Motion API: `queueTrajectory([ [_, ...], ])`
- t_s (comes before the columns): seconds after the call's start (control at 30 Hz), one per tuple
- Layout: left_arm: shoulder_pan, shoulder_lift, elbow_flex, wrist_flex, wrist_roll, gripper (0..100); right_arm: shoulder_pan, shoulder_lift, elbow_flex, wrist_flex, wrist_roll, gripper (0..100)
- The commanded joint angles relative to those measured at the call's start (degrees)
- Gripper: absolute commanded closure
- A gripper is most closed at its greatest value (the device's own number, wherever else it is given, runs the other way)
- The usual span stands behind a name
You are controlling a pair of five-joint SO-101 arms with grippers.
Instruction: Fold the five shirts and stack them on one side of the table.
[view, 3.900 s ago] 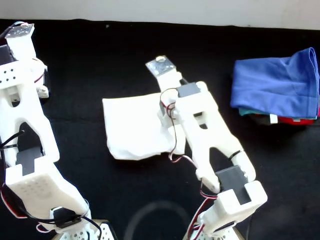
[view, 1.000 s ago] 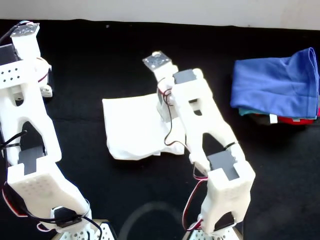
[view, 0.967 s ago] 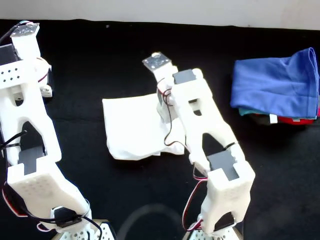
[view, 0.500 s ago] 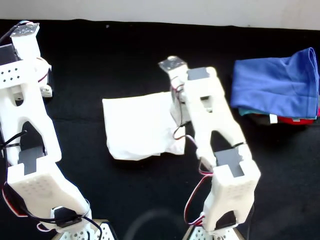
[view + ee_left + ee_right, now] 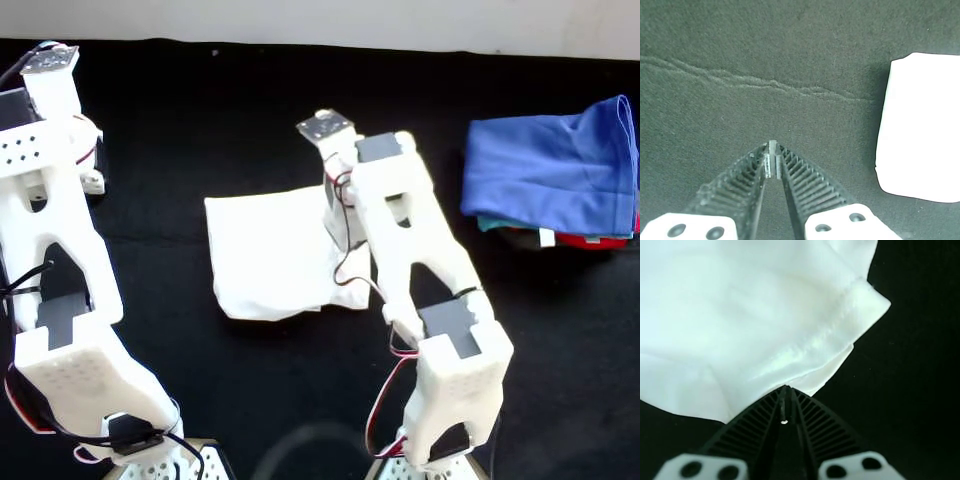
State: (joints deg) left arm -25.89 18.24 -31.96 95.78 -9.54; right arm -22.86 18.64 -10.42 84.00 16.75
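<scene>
Plainly the right gripper [image 5: 785, 400] is nearer: its jaws, closed with nothing visibly pinched, sit at the right edge of the white shirt [image 5: 275, 250] at mid-frame in the high view. The folded stack [image 5: 550, 175] lies at far right. The left gripper [image 5: 771, 160], closed and empty, hangs over the bare table [image 5: 740, 50].

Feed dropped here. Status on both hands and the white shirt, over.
Left hand shut, empty, over bare table. Right hand shut, at edge of white shirt. Folded stack lies apart.

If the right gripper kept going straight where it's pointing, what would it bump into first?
Most likely the white shirt. The right gripper is shut and its tips point at the shirt's folded edge, just ahead. How high it hangs above the cloth is hard to tell.
</scene>
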Motion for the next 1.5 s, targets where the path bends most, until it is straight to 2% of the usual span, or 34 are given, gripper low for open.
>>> queueTrajectory([
  [0.0, 0.7, -3.1, -2.2, 0.1, 0.0, 99, -0.9, -3.7, -2.4, -0.8, 0.3, 99.1],
  [0.27, 0.9, -3.1, -2.2, 0.1, 0.0, 99, -2.2, -4.1, -2.7, -4.3, 0.0, 99.1],
  [0.43, 0.7, -3.1, -2.2, 0.1, 0.0, 99, -2.1, -4.1, -2.7, -5.1, -3.7, 99.1],
  [1.07, 0.9, -3.1, -2.2, 0.1, 0.0, 99, -2.2, -3.9, -6.5, -5.1, -3.8, 99.1],
  [1.47, 0.7, -3.2, -2.2, 0.1, 0.0, 99, -10.2, -4.1, 1.8, -4.6, -3.8, 99.1],
])
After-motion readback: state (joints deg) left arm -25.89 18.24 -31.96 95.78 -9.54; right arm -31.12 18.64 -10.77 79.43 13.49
